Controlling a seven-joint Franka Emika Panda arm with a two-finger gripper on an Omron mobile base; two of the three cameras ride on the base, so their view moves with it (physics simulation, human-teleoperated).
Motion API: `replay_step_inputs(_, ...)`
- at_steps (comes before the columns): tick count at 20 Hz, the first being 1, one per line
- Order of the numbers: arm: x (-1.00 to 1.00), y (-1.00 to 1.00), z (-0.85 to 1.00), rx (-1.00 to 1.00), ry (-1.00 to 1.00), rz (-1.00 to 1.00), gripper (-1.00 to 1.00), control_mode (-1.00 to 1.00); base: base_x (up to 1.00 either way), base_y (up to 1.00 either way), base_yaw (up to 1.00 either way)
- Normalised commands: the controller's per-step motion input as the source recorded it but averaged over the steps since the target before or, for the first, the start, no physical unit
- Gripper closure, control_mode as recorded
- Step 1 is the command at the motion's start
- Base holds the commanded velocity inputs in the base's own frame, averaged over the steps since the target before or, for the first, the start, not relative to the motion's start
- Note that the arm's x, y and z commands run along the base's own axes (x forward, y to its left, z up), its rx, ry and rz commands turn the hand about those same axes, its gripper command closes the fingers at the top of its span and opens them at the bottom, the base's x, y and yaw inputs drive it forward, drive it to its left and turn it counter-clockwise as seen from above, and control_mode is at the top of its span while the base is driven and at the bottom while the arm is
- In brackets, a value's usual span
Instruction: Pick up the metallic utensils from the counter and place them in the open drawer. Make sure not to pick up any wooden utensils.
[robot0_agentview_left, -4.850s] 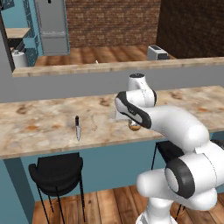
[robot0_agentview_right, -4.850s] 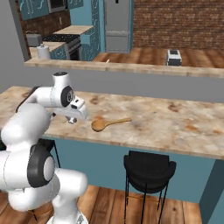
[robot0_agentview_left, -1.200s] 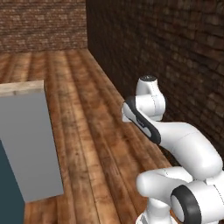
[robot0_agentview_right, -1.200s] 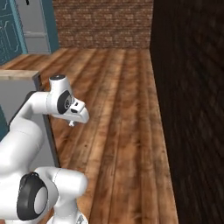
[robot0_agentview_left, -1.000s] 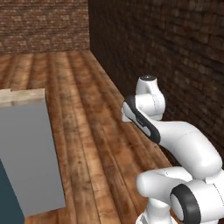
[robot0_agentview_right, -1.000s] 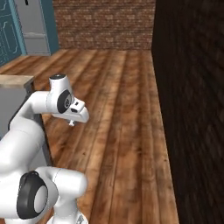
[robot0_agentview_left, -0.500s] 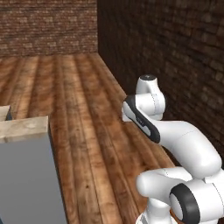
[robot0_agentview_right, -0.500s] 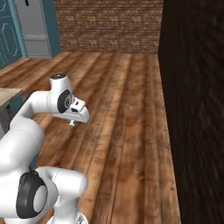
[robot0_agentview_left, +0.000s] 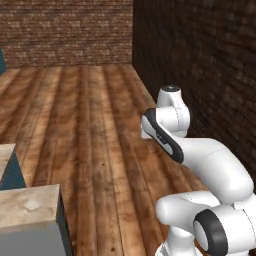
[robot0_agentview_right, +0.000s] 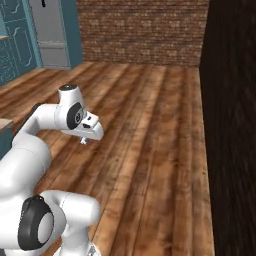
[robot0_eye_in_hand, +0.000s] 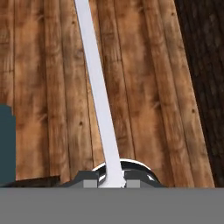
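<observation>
The robot's base has turned since the earlier look, so the counter (robot0_agentview_left: 27, 207) now sits at the low left. The gripper (robot0_eye_in_hand: 111, 183) is squeezed onto the silver utensil (robot0_eye_in_hand: 98, 94), which sticks straight out from it over the wooden floor (robot0_agentview_right: 150, 125). The drawer must lie onward, past the counter.

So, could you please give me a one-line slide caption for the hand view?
Gripper shut on a slim silver utensil, carried above brown wooden floor planks beside a dark brick wall.
</observation>
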Motion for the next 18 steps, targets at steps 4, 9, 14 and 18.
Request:
replay_step_inputs(4,0.00,0.00,0.00,0.00,0.00,0.00,1.00,1.00,1.00,-0.15,0.26)
replay_step_inputs(9,0.00,0.00,0.00,0.00,0.00,0.00,1.00,1.00,1.00,-0.16,0.27)
replay_step_inputs(14,0.00,0.00,0.00,0.00,0.00,0.00,1.00,1.00,1.00,-0.10,0.28)
replay_step_inputs(18,0.00,0.00,0.00,0.00,0.00,0.00,1.00,1.00,1.00,0.00,0.26)
